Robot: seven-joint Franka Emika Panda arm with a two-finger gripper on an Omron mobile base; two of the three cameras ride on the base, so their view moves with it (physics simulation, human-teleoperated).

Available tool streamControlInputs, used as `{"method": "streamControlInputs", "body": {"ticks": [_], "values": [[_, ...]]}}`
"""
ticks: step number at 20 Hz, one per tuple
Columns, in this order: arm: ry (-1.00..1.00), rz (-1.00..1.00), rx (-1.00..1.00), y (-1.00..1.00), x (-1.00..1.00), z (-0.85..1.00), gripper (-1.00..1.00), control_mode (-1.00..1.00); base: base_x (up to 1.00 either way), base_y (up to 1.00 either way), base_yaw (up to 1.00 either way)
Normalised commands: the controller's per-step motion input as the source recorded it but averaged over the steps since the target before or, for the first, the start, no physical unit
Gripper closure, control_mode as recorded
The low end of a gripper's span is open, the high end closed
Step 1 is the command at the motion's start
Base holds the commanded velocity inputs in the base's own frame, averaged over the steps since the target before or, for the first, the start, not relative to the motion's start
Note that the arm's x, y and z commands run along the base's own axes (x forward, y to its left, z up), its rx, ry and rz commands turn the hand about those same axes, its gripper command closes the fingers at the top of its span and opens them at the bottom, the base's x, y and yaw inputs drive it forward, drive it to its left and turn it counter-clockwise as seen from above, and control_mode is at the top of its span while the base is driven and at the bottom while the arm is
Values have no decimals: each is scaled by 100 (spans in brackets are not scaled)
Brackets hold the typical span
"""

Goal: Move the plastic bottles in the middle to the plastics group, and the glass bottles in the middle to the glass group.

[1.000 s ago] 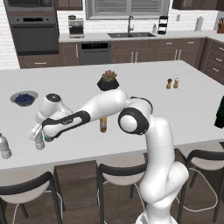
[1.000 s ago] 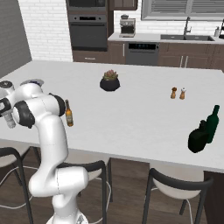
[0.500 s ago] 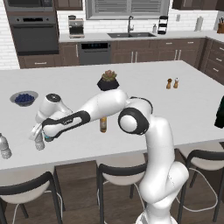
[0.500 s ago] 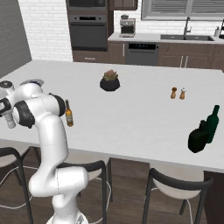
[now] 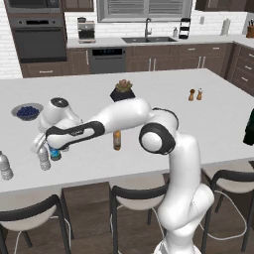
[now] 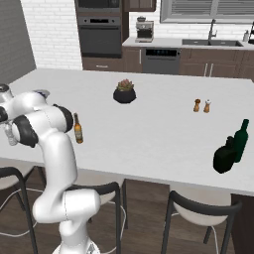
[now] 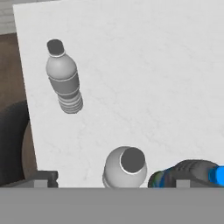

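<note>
Standing upright: water bottle (image 7: 124, 167), blue-capped bottle (image 7: 192, 173)

Bright, flat, even rendered light washes the white marble-look island counter (image 5: 149, 99), no glare anywhere. No visible shadow sits under the clear ribbed plastic bottle (image 7: 64, 83). All views are mildly soft and pixelated; edges undistorted.
</note>
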Motion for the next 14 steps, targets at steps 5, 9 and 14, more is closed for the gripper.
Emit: {"method": "streamControlInputs", "body": {"ticks": [5, 9, 14], "values": [[0, -5, 0, -40, -37, 68, -100, -100, 0, 0, 0], [0, -14, -6, -67, -51, 5, -100, -100, 0, 0, 0], [0, -25, -10, -78, -35, -1, -100, -100, 0, 0, 0]]}}
